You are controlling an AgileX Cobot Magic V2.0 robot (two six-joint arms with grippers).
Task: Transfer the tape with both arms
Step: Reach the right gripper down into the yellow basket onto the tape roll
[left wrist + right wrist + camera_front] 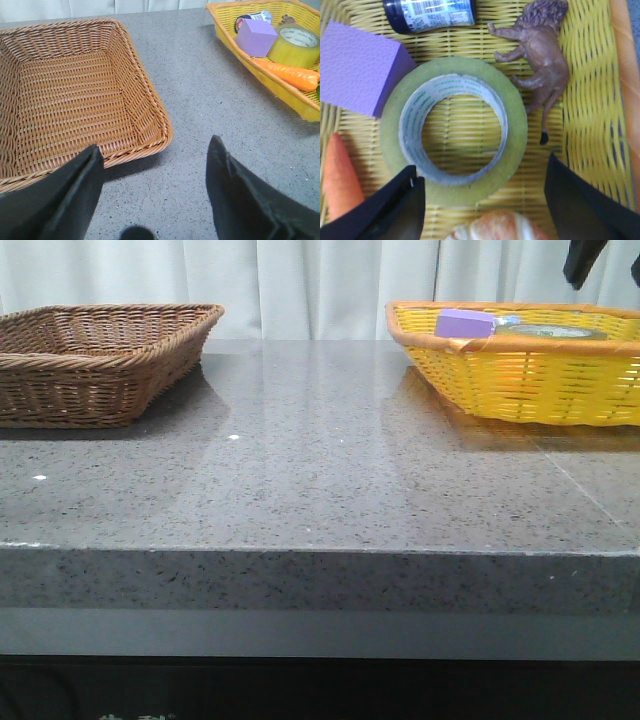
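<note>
Currently, two woven baskets stand on the grey speckled table (320, 490): one brown wicker basket (95, 360) at the left and one yellow basket (520, 365) at the right, well apart; pale curtains (300, 280) hang behind.

Left arm: the left gripper (152, 175) is held above the table just beside the brown basket's near corner, tilted forward; its two dark fingers (75, 195) are spread wide with nothing between them but bare tabletop; released. The brown basket shows no contents in the left wrist view.

Right arm: the right gripper (482, 195) is poised directly over the yellow basket, looking down at a tilt; its two dark fingers (395, 205) stand apart, one at either side of the near edge of the tape (454, 131); whether they touch the roll cannot be told; nothing is clamped.

The tape lies flat on the floor of the yellow basket, its white core with green print facing up; count: one roll. Touching or just beside it: one purple block (357, 65), one brown lion figure (540, 60), one dark jar with a printed label (430, 14), lying on its side, one orange carrot (340, 180); one pale rounded item at the near edge is too cropped to identify. From the front view only the block, a bit of the jar and the roll's upper edge show above the rim.
</note>
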